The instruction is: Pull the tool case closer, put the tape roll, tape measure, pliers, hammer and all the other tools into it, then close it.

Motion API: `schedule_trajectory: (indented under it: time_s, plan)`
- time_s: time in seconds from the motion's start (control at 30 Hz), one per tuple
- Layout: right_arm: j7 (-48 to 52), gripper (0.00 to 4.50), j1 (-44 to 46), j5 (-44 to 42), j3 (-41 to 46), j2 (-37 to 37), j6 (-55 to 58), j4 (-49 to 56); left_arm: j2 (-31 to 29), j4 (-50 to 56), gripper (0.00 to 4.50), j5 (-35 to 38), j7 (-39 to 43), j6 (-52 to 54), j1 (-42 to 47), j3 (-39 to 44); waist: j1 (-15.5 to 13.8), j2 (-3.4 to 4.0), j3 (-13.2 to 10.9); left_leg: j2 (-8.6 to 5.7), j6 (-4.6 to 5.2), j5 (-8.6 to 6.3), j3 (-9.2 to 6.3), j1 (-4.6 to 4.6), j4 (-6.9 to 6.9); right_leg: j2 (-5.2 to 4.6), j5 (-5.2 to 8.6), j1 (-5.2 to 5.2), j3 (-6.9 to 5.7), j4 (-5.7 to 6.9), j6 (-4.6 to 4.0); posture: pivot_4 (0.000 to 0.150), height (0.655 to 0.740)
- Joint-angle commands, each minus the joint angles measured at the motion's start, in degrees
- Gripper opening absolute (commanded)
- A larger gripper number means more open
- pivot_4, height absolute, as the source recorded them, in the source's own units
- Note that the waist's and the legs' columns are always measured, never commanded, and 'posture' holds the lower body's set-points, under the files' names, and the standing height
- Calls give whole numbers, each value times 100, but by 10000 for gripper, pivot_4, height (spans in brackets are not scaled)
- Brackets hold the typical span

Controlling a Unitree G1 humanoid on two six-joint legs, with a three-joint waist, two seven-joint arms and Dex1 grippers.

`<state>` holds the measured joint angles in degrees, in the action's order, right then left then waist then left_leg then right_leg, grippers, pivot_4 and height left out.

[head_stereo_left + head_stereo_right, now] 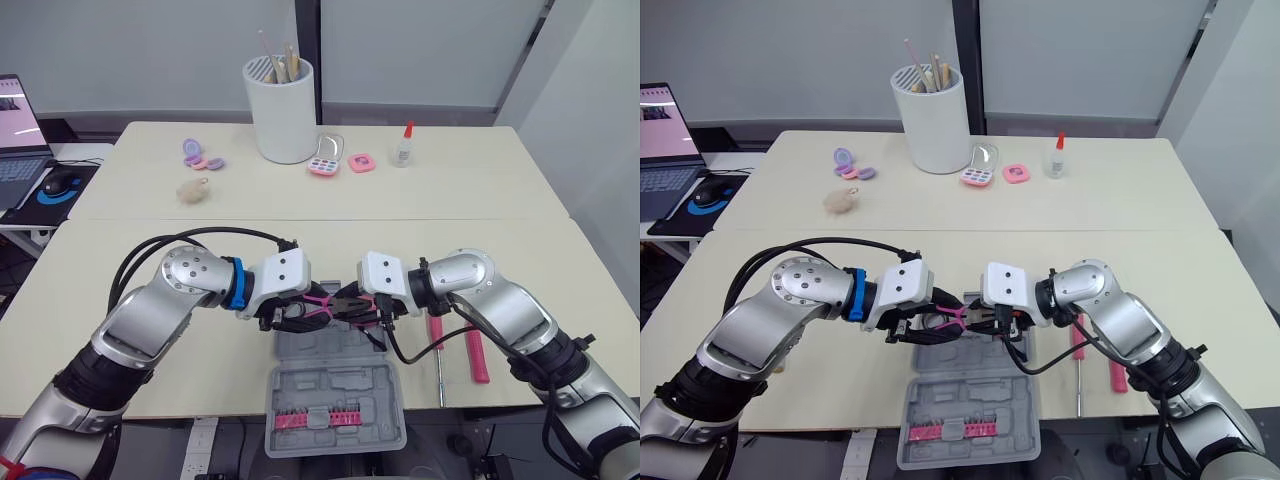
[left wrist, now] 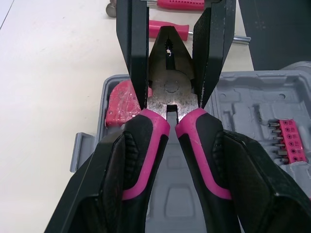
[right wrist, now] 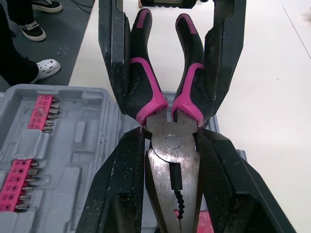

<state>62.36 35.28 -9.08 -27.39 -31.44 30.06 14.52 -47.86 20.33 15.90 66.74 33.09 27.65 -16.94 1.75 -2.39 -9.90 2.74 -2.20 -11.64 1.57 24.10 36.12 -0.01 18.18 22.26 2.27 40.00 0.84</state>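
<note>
**Pliers (image 1: 338, 300) gripped at both ends above the open tool case (image 1: 335, 392): drop and misplacement risk**

The left gripper (image 1: 298, 312) is clamped on the pink handles and the right gripper (image 1: 368, 306) on the steel head. The tool hangs over the case's far edge, at 12 o'clock from the bit strip (image 1: 310, 417). If the arms pull against each other, the tool could twist. If one gripper lets go too early, the pliers could land outside their recess and block the lid.

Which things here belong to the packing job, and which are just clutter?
Job: pliers, tool case, pink-handled tools beside it.
Clutter: white brush pot, glue bottle, makeup compacts, fluffy ball, laptop, mouse.
</note>
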Motion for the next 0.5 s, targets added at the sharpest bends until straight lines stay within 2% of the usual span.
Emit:
schedule_trajectory:
  time_s: [0.03,0.13,0.3,0.5]
  plan:
    - [-1,12984,76,50,121,-52,-165,163,-26,190,35174,285,12,-281,-190,543,1,0,0,1,0,0,0,0,0,0,0,0,-1,0,0,1500,7400]
    - [41,12921,6,68,144,-123,-128,224,-62,208,44277,719,81,-406,-593,1199,7,0,0,3,0,0,1,-1,-1,-1,0,1,0,0,0,1500,7400]
    - [6,12921,-147,191,49,-256,-89,340,-338,402,45000,1619,593,-609,-1665,2592,17,1,-1,9,0,0,0,-2,-1,-18,0,0,-1,0,-1,1500,7400]
    - [-48,12921,-110,698,-425,-276,-33,311,-643,195,45000,1530,1179,-1521,-2783,3551,6,3,-2,10,0,0,0,-12,-2,-19,0,-5,-4,1,-2,1500,7400]
